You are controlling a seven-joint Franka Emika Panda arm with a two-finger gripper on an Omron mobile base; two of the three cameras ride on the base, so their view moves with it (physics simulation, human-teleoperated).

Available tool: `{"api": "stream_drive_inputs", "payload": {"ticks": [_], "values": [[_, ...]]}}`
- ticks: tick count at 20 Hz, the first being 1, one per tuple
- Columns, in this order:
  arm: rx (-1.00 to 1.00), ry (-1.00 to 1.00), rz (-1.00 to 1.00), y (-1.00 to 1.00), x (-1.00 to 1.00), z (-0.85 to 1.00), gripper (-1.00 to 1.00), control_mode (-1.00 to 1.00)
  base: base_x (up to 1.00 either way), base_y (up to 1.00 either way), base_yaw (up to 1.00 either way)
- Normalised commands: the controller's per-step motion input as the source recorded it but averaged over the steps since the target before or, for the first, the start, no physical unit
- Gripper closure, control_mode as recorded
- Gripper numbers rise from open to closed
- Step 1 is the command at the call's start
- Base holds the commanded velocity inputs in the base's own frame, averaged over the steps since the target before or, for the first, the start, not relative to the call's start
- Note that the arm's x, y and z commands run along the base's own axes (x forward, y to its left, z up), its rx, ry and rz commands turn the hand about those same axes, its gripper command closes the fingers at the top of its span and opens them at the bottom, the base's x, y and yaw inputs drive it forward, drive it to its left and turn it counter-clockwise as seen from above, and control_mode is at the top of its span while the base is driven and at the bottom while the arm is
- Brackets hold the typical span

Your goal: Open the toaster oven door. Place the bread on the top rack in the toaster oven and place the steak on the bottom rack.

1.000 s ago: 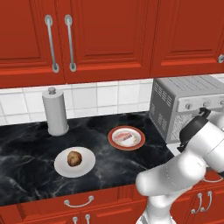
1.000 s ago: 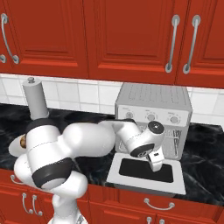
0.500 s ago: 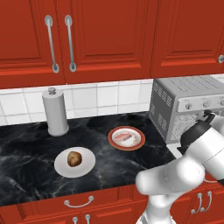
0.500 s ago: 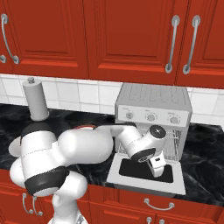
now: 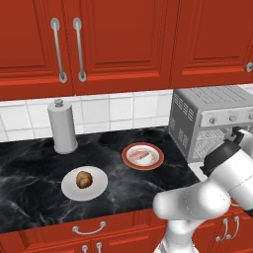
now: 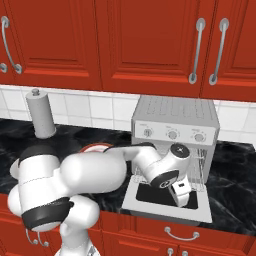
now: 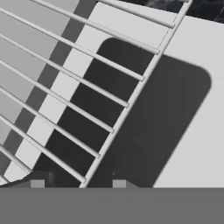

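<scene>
A black marble counter (image 5: 29, 163) ran beneath red upper cabinets (image 5: 118, 39) with silver bar handles (image 5: 58, 49), backed by white wall tiles (image 5: 123, 108). A grey paper towel holder (image 5: 62, 126) stood upright near the tiles. A white plate (image 5: 97, 188) and a red-rimmed plate (image 5: 126, 157) lay apart on the counter.

Red wooden wall cabinets (image 5: 118, 42) with long silver bar handles (image 5: 78, 49) run across the top of the room. Below them a backsplash of white square tiles (image 5: 123, 108) meets a black marble counter (image 5: 29, 173) veined in pale grey. Red base cabinets (image 6: 150, 240) with curved silver pulls (image 5: 89, 230) sit under the counter edge. The light is even and soft, with faint sheen on the cabinet doors
</scene>
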Motion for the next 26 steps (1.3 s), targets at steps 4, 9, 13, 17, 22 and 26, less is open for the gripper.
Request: {"api": "stream_drive_inputs", "payload": {"ticks": [4, 9, 13, 17, 22, 26], "values": [[-0.06, 0.14, 0.00, 0.00, -0.80, -0.94, 1.00, -1.00, 0.00, 0.00, 0.00], [-0.06, 0.10, 0.00, 0.00, -0.85, -0.94, 1.00, -1.00, 0.00, 0.00, 0.00], [-0.05, 0.09, 0.00, 0.00, -0.86, -0.94, 1.00, -1.00, 0.00, 0.00, 0.00], [-0.04, 0.09, 0.00, 0.00, -0.85, -0.94, 1.00, -1.00, 0.00, 0.00, 0.00], [0.05, 0.04, -0.01, 0.00, -0.51, -0.58, 1.00, -1.00, 0.00, 0.00, 0.00], [0.20, 0.00, 0.00, 0.01, -0.19, 0.11, 1.00, -1.00, 0.00, 0.00, 0.00]]}}
